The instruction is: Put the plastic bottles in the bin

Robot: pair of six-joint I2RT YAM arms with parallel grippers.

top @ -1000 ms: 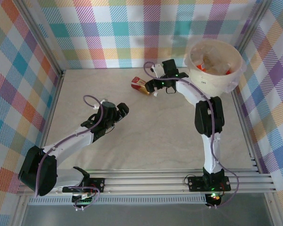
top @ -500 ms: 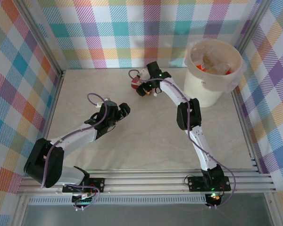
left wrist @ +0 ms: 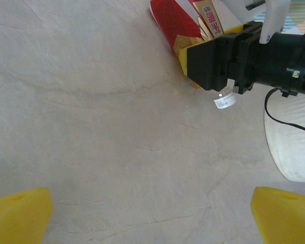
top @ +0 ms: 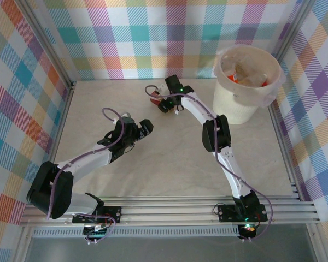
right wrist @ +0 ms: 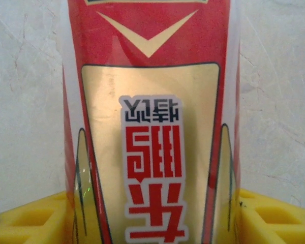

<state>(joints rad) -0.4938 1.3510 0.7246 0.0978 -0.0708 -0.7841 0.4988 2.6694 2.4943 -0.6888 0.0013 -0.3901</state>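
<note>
A plastic bottle [top: 154, 97] with a red and gold label lies on the table left of the bin [top: 234, 106]. My right gripper [top: 162, 102] is shut on it. In the right wrist view the bottle [right wrist: 151, 127] runs up the middle between both yellow fingers [right wrist: 30, 218], which press its sides. The left wrist view has the same bottle [left wrist: 179, 23] at the top, with the right gripper [left wrist: 193, 56] on it. The cream bin holds several bottles [top: 246, 73]. My left gripper [top: 145, 128] stands open over bare table, its yellow fingertips [left wrist: 18, 216] wide apart.
The bin's white wall [left wrist: 290, 147] stands close to the right of the held bottle. A small white cap-like piece [left wrist: 225, 102] sits just below the right gripper. Checked walls and metal rails [top: 71, 82] box in the table on three sides.
My right arm has come down to the red-labelled bottle and closed its jaws round it. The left arm has barely shifted.
</note>
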